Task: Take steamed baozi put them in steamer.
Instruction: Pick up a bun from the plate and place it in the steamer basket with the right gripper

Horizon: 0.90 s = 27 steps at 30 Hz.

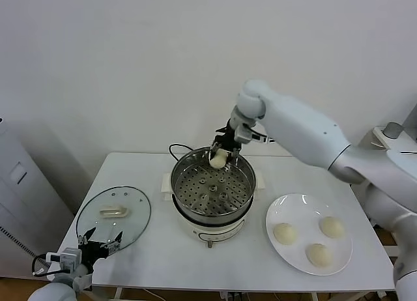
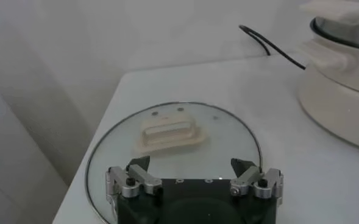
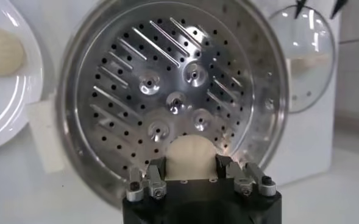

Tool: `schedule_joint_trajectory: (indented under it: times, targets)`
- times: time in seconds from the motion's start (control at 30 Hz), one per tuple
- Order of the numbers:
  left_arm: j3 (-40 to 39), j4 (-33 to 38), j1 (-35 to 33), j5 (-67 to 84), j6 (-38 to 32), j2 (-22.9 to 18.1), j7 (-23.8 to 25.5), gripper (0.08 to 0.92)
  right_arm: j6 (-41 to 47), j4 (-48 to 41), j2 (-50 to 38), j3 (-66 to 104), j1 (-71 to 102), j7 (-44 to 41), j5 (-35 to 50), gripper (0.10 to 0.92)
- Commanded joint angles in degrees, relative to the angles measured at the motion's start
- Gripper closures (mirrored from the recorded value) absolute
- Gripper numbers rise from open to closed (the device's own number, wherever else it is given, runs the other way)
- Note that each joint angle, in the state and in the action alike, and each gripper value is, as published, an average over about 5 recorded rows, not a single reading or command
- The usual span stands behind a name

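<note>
The right gripper (image 1: 220,154), clamped on one baozi (image 1: 218,159), hangs over the far rim of the steamer (image 1: 242,198) at the table's middle; three buns remain on the plate (image 1: 281,211) near the right edge. The left gripper (image 1: 100,240), jaws spread and empty, waits above the glass lid (image 1: 135,210) at the front-left corner. Released this close to the rim, the bun could catch it and roll outside the basket.

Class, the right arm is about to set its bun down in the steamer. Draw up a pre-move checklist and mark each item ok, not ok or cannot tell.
1. Right gripper shut on the baozi: ok.
2. Baozi above the steamer, at its far rim: ok.
3. Steamer's perforated floor free of buns: ok.
4. Glass lid off, flat on the table: ok.
5. Left gripper open, parked over the lid, away from the steamer: ok.
6. Three buns waiting on the plate: ok.
</note>
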<state>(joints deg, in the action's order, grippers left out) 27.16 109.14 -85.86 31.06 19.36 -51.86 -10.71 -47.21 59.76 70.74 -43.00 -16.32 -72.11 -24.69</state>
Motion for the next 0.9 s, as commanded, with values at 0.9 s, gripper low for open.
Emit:
schedule_joint_trajectory:
  times: [0.9]
  targets:
    - [-0.27, 0.24, -0.03, -0.17, 0.07, -0.62, -0.04, 0.177, -2.79, -3.27, 2.96, 3.23, 1.10, 3.16, -3.43, 0.221]
